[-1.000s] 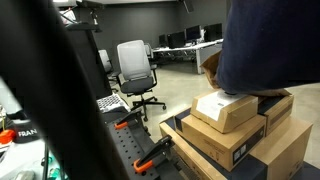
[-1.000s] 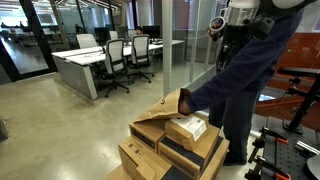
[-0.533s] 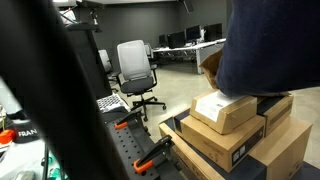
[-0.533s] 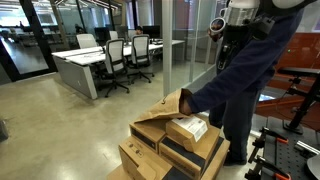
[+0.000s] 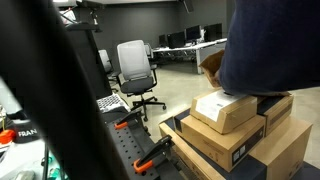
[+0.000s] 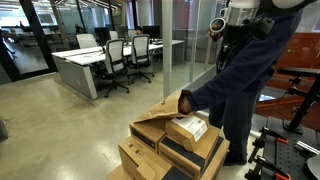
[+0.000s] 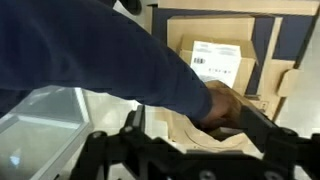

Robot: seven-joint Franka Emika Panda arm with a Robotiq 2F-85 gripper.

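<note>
Gripper: the black Robotiq gripper (image 7: 188,152) shows as dark linkage along the bottom edge of the wrist view. Its jaws stand apart. Nothing appears to be held between them.

Nearest thing: a small tan cardboard box with a white shipping label (image 7: 216,62) sits on top of the stack, seen in both exterior views (image 5: 225,108) (image 6: 188,128).

Direction from the jaws: the box lies ahead of the gripper, towards the top of the wrist view and somewhat to the right, and apart from it.

Long axis: it seems to run across the wrist view, though the left end is hidden.

In between: a person's bare hand (image 7: 226,104) rests on an open brown paper bag (image 6: 152,114) just beside the labelled box, nearer to the box than the gripper is. The dark blue sleeve (image 7: 90,50) crosses most of the wrist view.

Support: a stack of larger brown and black cartons (image 5: 245,150) carries the small box.

Surroundings: a grey swivel office chair (image 5: 135,68) stands well apart on the polished floor.
</note>
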